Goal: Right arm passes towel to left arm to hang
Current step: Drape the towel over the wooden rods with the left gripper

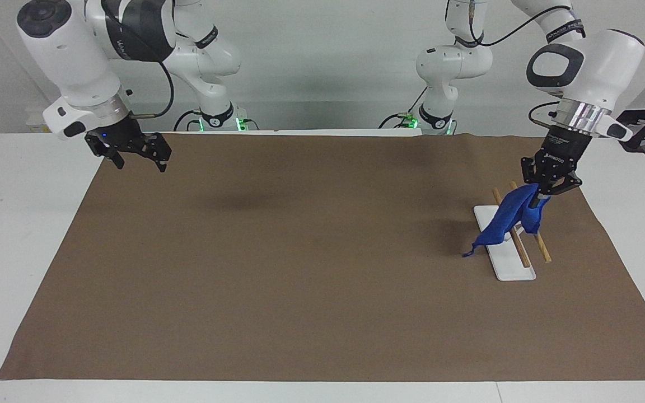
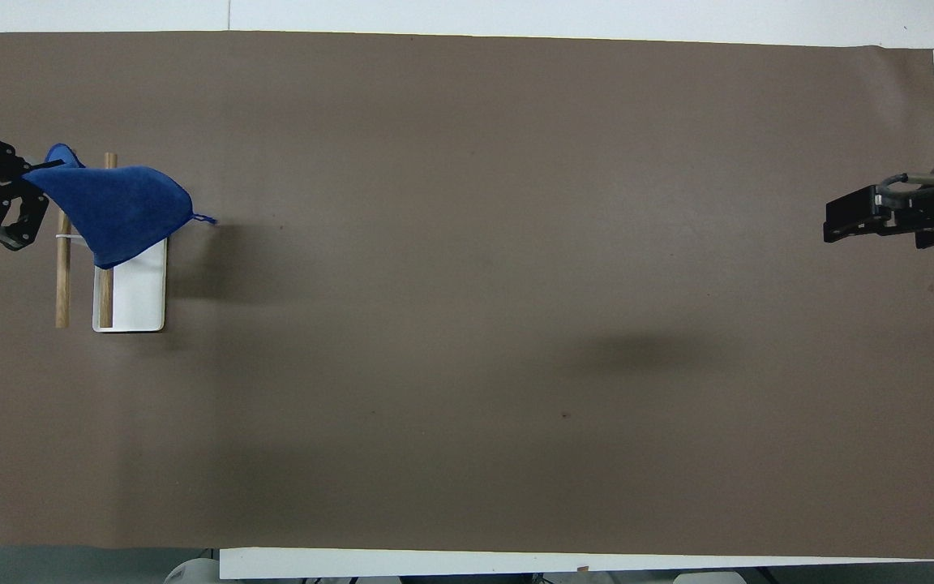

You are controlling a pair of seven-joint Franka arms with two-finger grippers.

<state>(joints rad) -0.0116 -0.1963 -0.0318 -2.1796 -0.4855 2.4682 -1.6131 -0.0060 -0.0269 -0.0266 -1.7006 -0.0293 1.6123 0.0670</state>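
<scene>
Holding the towel pinched by one corner, the left gripper hangs just above the rack, where cloth bunched below it may slide off the rails on release; the right gripper waits, spread, empty.

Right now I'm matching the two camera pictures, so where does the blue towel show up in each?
Facing view: the towel hangs from the left gripper over the rack.
Overhead view: the towel hangs above the rack's wooden bars.
Shared landmark: the rack's white base.
</scene>
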